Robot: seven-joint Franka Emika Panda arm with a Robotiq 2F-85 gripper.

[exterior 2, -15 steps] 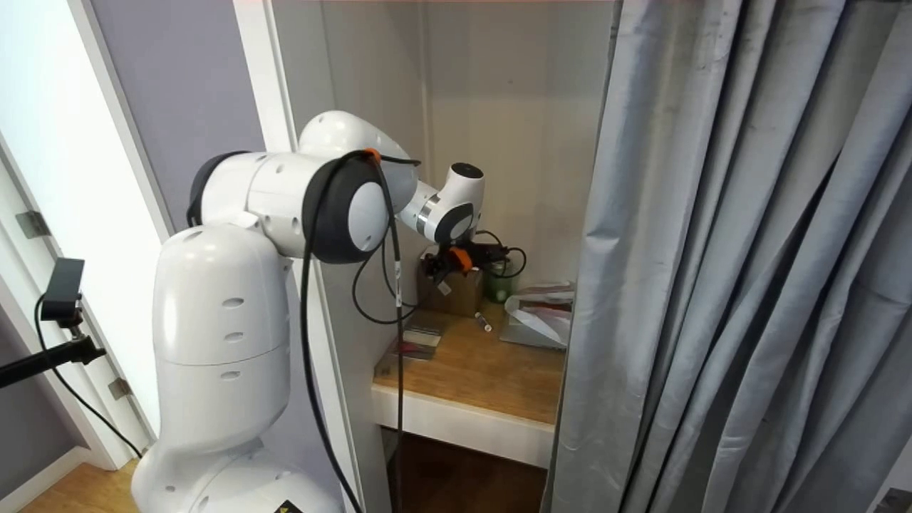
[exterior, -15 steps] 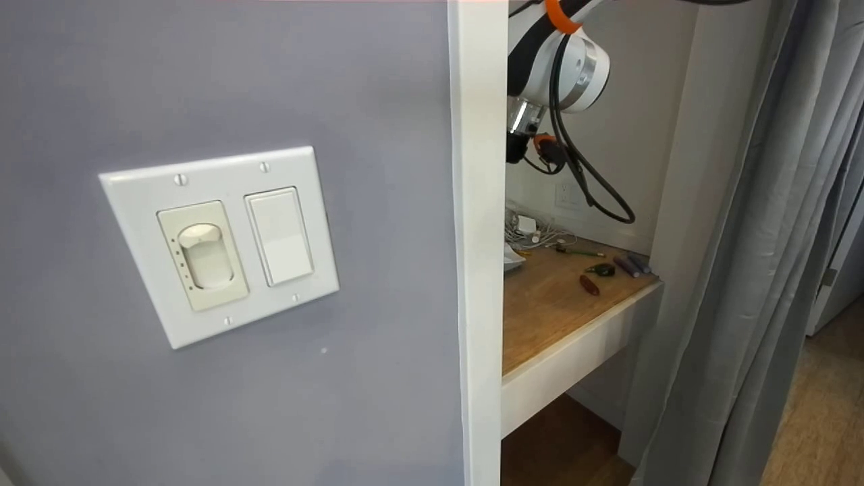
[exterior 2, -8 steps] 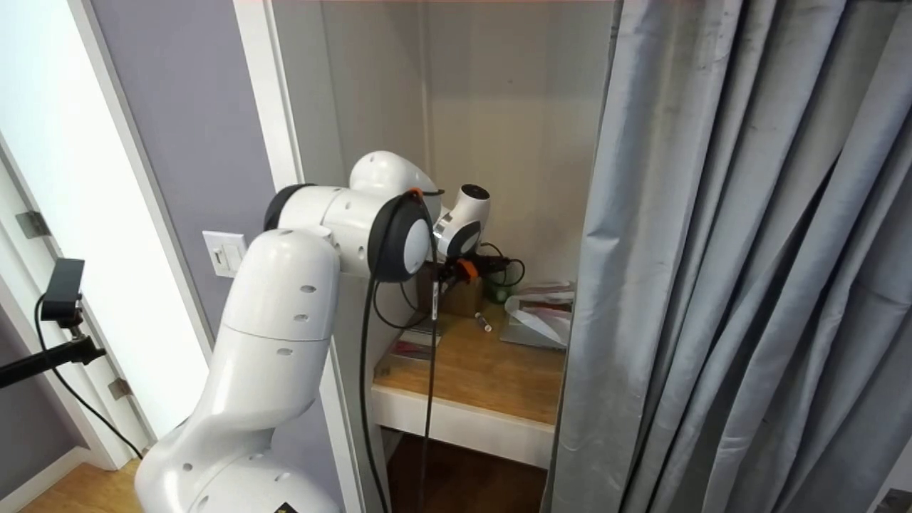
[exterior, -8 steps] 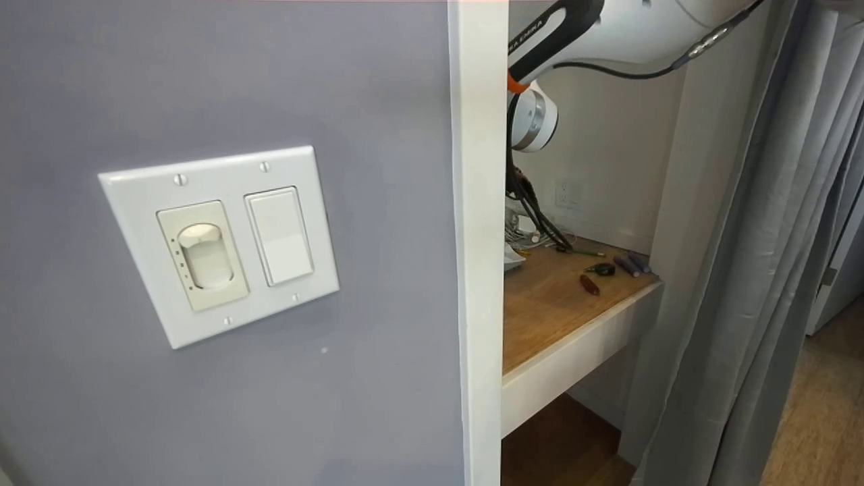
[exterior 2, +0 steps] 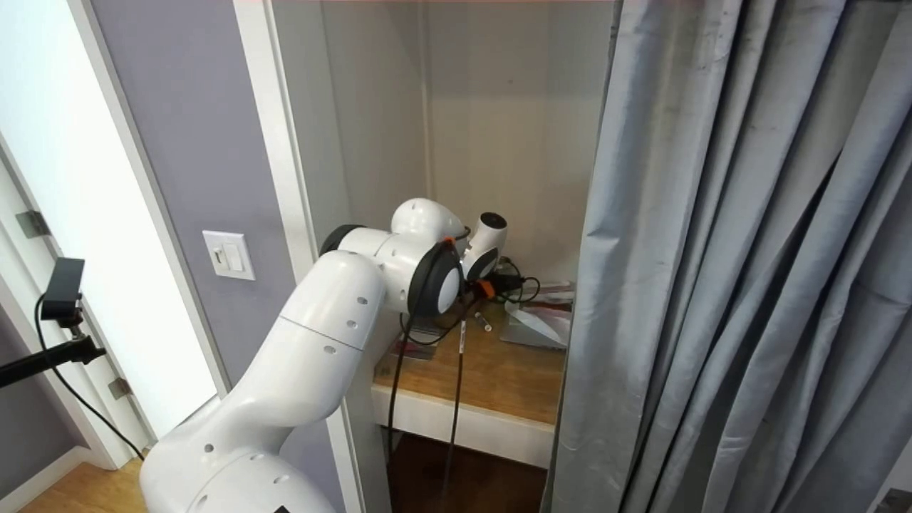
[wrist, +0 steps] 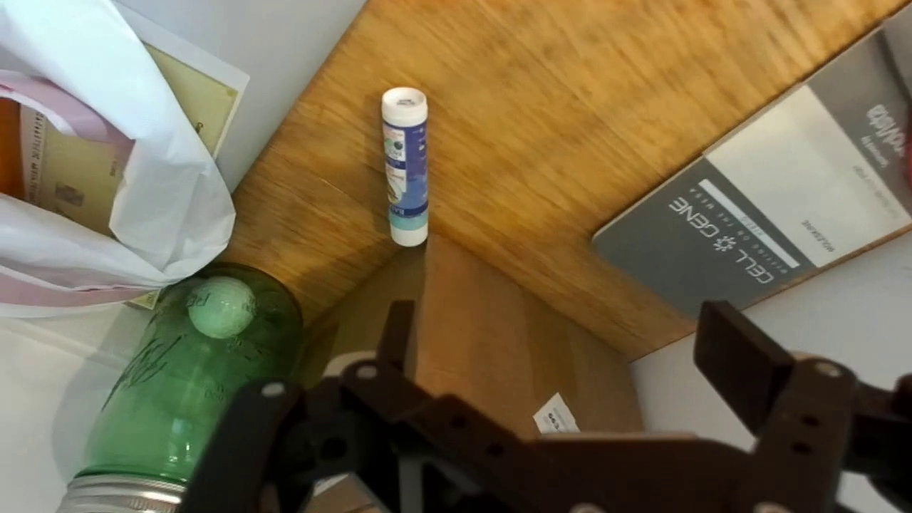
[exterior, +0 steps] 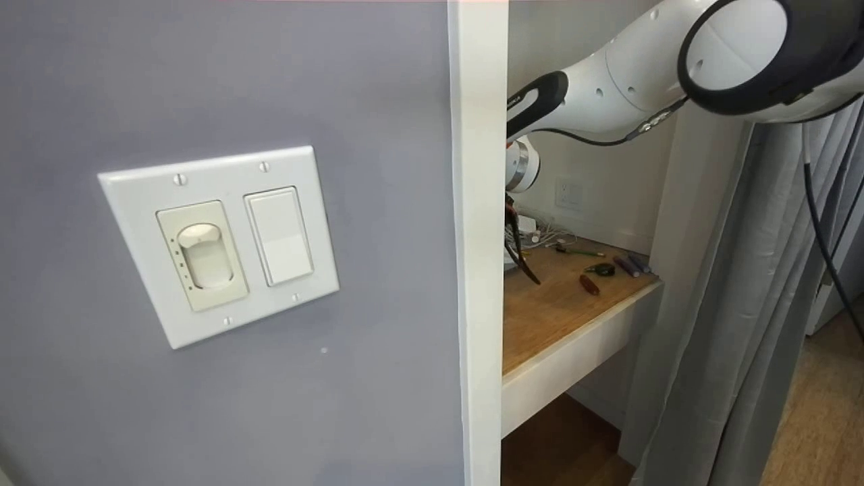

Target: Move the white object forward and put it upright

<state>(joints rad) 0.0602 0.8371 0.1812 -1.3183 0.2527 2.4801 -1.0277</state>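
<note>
The white object (wrist: 406, 167) is a small tube with white ends and a blue-purple label. It lies on its side on the wooden shelf top (wrist: 513, 107), with its lower end close to a cardboard box corner. It also shows in an exterior view (exterior 2: 483, 322). My gripper (wrist: 563, 345) is open with nothing between its fingers. It hangs above the cardboard box, and the tube is ahead of the fingers in the wrist view. In an exterior view the arm hides the fingers; in both exterior views the gripper is only partly seen.
A cardboard box (wrist: 491, 328) stands below the fingers. A green glass jar (wrist: 206, 377) and a white bag (wrist: 174, 185) are beside it. Flat notebooks (wrist: 719, 235) lie by the side wall. A grey curtain (exterior 2: 684, 271) hangs at the opening. Loose small tools (exterior: 589, 284) lie on the shelf.
The arm has reached further into the alcove. In an exterior view the wrist and gripper have moved down and to the right, closer to the tube. The tube has not moved.
</note>
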